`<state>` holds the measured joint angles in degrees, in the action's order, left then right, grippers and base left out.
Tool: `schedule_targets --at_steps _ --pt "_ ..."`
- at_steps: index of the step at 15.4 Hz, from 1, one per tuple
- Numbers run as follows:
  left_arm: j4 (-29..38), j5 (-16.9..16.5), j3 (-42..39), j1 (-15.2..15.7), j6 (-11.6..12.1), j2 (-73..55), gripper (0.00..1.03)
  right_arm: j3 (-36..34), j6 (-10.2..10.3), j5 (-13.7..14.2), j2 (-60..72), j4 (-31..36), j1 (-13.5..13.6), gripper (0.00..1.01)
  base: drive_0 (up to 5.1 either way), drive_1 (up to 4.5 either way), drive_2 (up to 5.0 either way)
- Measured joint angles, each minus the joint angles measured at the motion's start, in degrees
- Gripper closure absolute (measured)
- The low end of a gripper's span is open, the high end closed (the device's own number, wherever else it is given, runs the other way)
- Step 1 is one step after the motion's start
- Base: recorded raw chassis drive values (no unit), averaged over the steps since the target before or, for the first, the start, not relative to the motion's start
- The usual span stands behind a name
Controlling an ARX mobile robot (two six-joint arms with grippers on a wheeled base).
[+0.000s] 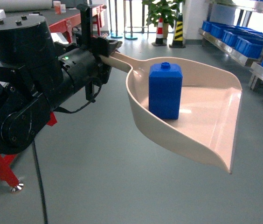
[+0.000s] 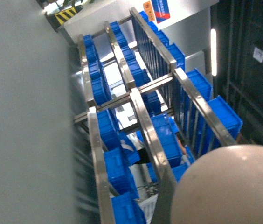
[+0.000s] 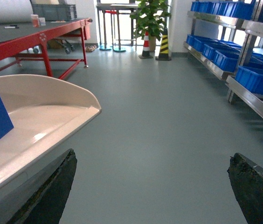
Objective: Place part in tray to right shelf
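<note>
Grey, smooth flooring (image 1: pixel 103 186) runs through a workshop room, dull with soft reflections. At the far left stands a long surface (image 3: pixel 33 35) with a dark top and red painted steel legs, carrying two small cups at its far end. Further back, near the middle, are a leafy green potted plant (image 3: pixel 150 16), one orange-and-white traffic cone (image 3: pixel 146 44) and one black-and-yellow striped post (image 3: pixel 163 46).

On the left of the head view, the left arm's black claw (image 1: pixel 104 52) is clamped on the long straight handle of the tray (image 1: pixel 215 116), a pale pinkish-beige plastic scoop, glossy, with raised curved sides and a flat open lip pointing right. It is held in the air above the floor. One part (image 1: pixel 165 91), a bright blue plastic block taller than wide with a bevelled top and a small round knob, stands upright inside the tray, near its handle end.

The right claw (image 3: pixel 152 191) shows in its own wrist view as two dark, worn fingers (image 3: pixel 52 191) spread wide apart with nothing between them, just right of the tray's edge.

Along the right wall runs the right shelf (image 3: pixel 257 100), shiny stainless steel in tiers, loaded with many blue plastic bins (image 3: pixel 257 77); the tray is well apart from it.
</note>
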<state>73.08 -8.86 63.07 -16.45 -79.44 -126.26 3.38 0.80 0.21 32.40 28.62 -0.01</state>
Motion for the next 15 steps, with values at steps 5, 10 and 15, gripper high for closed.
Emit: schedule_targets --at_steps 5,10,15 --pt "0.3 0.5 0.0 0.9 0.0 0.1 0.90 0.0 0.0 0.0 -0.2 0.0 0.0 0.03 -0.1 4.14 -4.2" --pt "0.3 0.3 0.0 0.8 0.0 0.1 0.90 0.0 0.0 0.0 -0.2 0.0 0.0 0.03 0.1 4.28 -4.1" --pt "0.2 0.3 0.0 0.7 0.0 0.1 0.90 0.0 0.0 0.0 -0.2 0.2 0.0 0.03 0.1 4.34 -4.1"
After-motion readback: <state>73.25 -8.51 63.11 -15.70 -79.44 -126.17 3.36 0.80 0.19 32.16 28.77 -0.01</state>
